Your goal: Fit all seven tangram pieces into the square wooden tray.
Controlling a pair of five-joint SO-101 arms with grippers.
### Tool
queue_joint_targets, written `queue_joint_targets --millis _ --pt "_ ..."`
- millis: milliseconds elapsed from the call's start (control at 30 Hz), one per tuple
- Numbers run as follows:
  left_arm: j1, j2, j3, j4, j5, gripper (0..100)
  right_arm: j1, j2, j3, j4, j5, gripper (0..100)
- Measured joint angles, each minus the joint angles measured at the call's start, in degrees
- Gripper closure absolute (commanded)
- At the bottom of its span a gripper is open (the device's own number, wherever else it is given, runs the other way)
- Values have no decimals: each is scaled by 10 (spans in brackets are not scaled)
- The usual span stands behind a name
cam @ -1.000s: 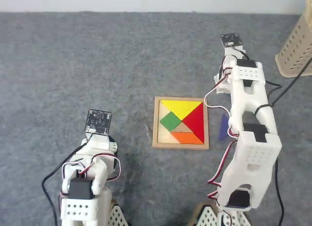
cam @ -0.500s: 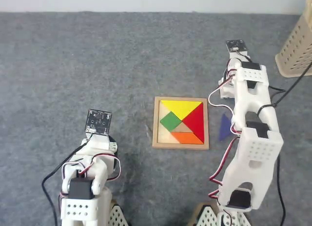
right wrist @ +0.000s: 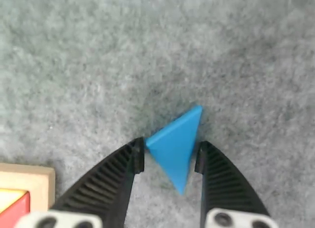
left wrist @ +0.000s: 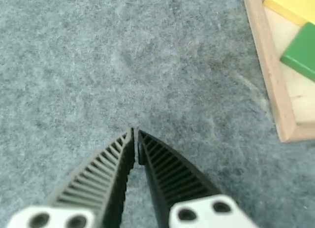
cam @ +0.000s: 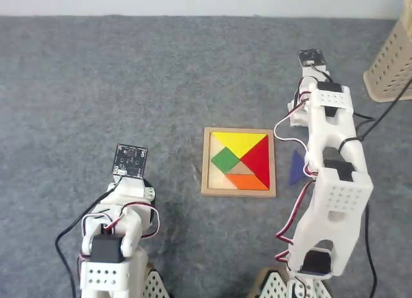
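**A:** High view: what is changing?
**B:** Your right arm [cam: 331,182] is coming to rest after edging outward a second ago, and it is barely moving now. The tray [cam: 207,163] is holding four pieces. A dark blue piece [cam: 295,167] is lying between tray and arm.

**A:** Left wrist?
**B:** The left gripper [left wrist: 135,134] is idling, pinched together on nothing, over carpet [left wrist: 98,50]. The tray is lying ahead of it, off to one side.

**A:** Right wrist?
**B:** The right gripper [right wrist: 170,151] is open around the blue triangle [right wrist: 174,139], a jaw on either side, the piece flat on the carpet. You are likely watching a grasp forming; three pieces are probably still waiting.
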Motion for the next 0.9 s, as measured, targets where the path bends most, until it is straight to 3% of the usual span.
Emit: queue_joint_targets --millis 333,533,900 --pt "0 0 0 0 0 989 0 5 0 -18 -1 831" --pt "0 0 0 0 0 989 2 13 -4 -18 -1 995" --pt "0 0 0 0 0 989 3 6 -14 32 -1 979"
